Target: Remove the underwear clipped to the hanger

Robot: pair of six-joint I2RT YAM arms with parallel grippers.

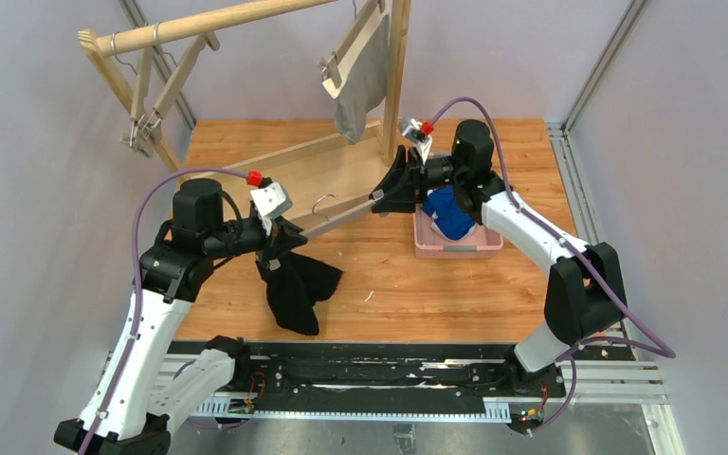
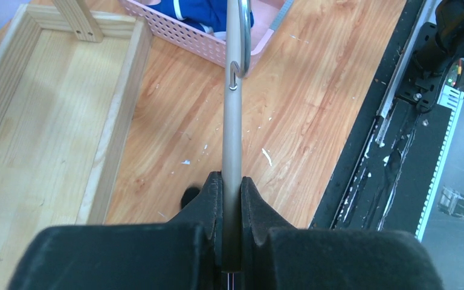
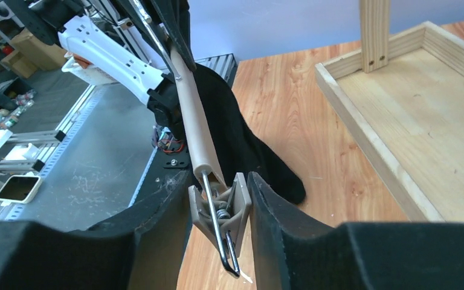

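A hanger with a tan bar (image 1: 341,216) is held between both grippers above the table. My left gripper (image 1: 282,237) is shut on the bar's left end (image 2: 233,121). The black underwear (image 1: 296,284) hangs from that end down to the table, and it also shows in the right wrist view (image 3: 235,139). My right gripper (image 1: 393,190) is partly open around the hanger's right clip (image 3: 220,208), which holds no cloth. The blue underwear (image 1: 449,213) lies in the pink basket (image 1: 455,248). The grey underwear (image 1: 365,81) hangs clipped to a hanger on the wooden rack (image 1: 209,24).
The rack's wooden base tray (image 1: 332,166) lies just behind the held hanger. An empty hanger (image 1: 152,100) hangs at the rack's left end. The pink basket (image 2: 181,39) sits under my right arm. The black rail (image 1: 370,374) runs along the near edge.
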